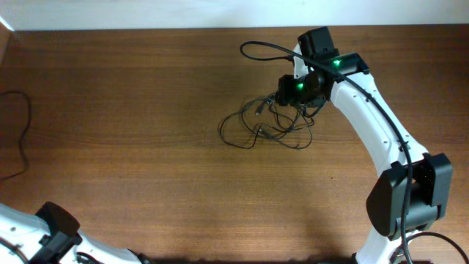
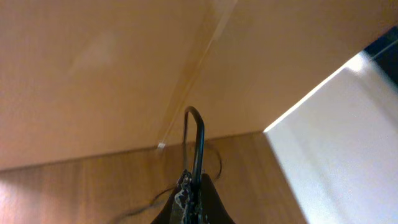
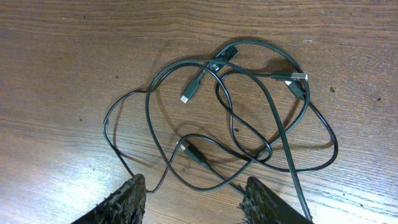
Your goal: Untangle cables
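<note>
Where cables lie tangled, brown woodgrain table, white strip beyond

Cables on table; R pincer over them.

We take this for a robotics lab bench. Two white robot arms stand at a wide wood-grain table, with a plain white strip behind it.

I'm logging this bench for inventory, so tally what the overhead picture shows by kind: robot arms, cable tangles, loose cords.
White robot arms: 2
Knotted clump of thin black cables: 1
Loose thin black cord at the far left of the view: 1
Total: 4
</note>
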Motion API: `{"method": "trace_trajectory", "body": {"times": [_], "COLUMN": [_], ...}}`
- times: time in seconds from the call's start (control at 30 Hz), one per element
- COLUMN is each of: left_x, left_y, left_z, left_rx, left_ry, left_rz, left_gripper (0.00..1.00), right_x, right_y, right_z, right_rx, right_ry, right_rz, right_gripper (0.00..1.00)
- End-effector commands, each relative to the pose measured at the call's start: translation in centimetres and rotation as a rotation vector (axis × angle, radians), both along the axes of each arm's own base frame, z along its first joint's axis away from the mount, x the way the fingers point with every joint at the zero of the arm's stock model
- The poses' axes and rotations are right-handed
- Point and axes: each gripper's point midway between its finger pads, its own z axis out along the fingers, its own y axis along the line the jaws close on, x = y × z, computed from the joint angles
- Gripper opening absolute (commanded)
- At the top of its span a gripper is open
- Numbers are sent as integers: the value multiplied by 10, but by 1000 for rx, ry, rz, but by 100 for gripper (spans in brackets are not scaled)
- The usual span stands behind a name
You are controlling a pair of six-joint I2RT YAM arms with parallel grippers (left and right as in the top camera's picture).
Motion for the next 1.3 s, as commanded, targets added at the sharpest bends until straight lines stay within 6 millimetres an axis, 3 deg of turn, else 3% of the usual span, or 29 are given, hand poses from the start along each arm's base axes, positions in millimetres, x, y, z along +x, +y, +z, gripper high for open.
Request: {"method": "trace_trajectory", "body": {"times": [0.0, 0.13, 0.17, 0.27, 0.3, 0.4, 0.53, 0.63, 0.7, 0.77, 0.93, 1.03, 1.17, 1.27], "left_x": [11, 33, 38, 57, 60, 64, 66, 87, 107, 128, 166, 190, 209, 217], "left_y": [12, 16, 17, 17, 17, 18, 16, 0, -20, -50, -158, -237, -314, -355], "left_z": [-42, -80, -90, -121, -129, -148, -151, -151, -148, -148, -168, -184, -214, -237], "left_rx": [-93, -141, -150, -176, -188, -219, -231, -268, -264, -264, -330, -314, -295, -281], "left_ry": [86, 186, 211, 273, 282, 309, 305, 235, 218, 230, 348, 431, 499, 526], "left_rz": [10, -76, -92, -143, -148, -154, -167, -281, -407, -511, -749, -949, -1126, -1213], "left_gripper": [0, 24, 37, 92, 100, 99, 100, 94, 87, 87, 87, 86, 84, 84], "right_x": [-2, -3, -3, -4, -5, -9, -9, -9, -9, -10, -13, -14, -9, -8], "right_y": [-4, -5, -5, -5, -5, -6, -7, -7, -7, -7, -8, -11, -32, -53], "right_z": [-4, -4, -4, -5, -5, -7, -7, -7, -7, -7, -8, -9, -9, -9], "right_rx": [-14, -15, -16, -17, -18, -23, -24, -24, -24, -25, -28, -21, -9, 22], "right_ry": [14, 19, 20, 25, 29, 45, 46, 47, 47, 52, 67, 85, 101, 133], "right_rz": [-12, -12, -12, -12, -12, -12, -12, -12, -12, -12, -16, -53, -127, -176], "right_gripper": [52, 52, 52, 52, 52, 52, 52, 52, 52, 52, 52, 72, 73, 73]}}
